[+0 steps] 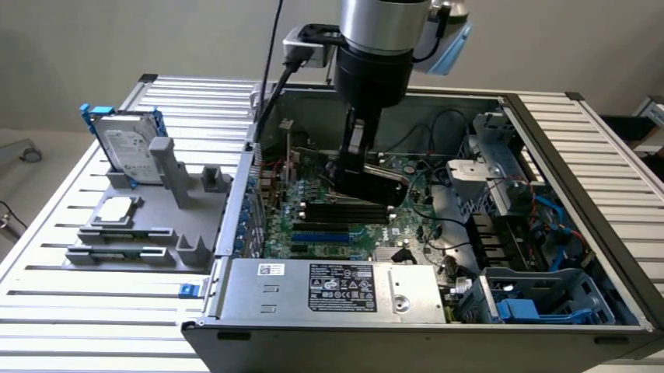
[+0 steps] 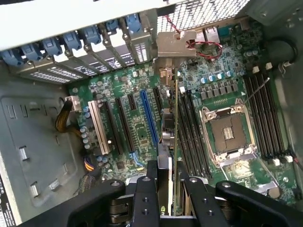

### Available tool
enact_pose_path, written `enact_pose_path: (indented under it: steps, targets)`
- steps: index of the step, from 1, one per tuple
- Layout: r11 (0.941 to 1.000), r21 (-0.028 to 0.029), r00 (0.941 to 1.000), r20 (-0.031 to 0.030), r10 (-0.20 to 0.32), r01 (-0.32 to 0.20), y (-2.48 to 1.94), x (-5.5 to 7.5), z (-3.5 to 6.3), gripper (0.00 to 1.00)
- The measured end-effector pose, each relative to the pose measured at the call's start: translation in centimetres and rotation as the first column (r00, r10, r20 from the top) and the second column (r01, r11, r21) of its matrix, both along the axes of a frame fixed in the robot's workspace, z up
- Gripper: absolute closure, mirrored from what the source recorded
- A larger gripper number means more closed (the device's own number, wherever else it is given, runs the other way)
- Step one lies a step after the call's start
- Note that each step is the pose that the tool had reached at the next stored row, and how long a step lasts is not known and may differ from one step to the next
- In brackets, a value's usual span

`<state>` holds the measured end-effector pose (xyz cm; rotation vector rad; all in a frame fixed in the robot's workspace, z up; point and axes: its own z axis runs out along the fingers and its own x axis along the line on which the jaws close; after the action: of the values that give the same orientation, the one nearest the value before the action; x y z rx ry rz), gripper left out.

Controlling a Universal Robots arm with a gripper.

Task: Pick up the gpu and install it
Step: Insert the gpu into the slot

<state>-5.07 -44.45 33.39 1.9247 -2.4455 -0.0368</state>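
My gripper (image 1: pixel 358 165) is inside the open computer case (image 1: pixel 518 105), shut on the gpu (image 1: pixel 369 186). In the exterior view the card's black cooler face shows just below the fingers, tilted above the motherboard (image 1: pixel 343 233). In the wrist view the gpu (image 2: pixel 173 137) is seen edge-on, a thin green board running away from the gripper (image 2: pixel 171 194) between the two black fingers (image 2: pixel 144 196). Its silver end bracket (image 2: pixel 176 43) is still clear of the case's rear slot openings. The card hangs over the black slots beside the blue slot (image 2: pixel 150 116); whether it touches a slot I cannot tell.
A silver hard drive in a blue frame (image 1: pixel 130 144) stands on a grey fixture (image 1: pixel 135 225) at the exterior view's left, outside the case. The power supply (image 1: pixel 332 287) sits along the case's near edge, a drive cage (image 1: pixel 539 299) at the right. Memory slots (image 2: pixel 262 118) flank the CPU socket (image 2: pixel 227 132).
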Motion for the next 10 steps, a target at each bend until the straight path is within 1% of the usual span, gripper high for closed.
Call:
enact_pose_path:
  steps: [3, 5, 7, 10]
  targets:
    - [0.9987, 0.0070, 0.9987, 0.0025, 0.051, -0.051, 0.00, 0.00, -0.19, 0.74]
    - [0.9964, 0.0124, 0.9964, 0.0041, 0.084, -0.084, 0.00, -0.01, -0.32, 0.74]
    - [0.9930, 0.0184, 0.9932, 0.0055, 0.117, -0.117, 0.00, 0.00, -0.45, 0.74]
    - [0.9861, 0.0296, 0.9865, 0.0078, 0.163, -0.164, 0.00, -0.01, -0.65, 0.74]
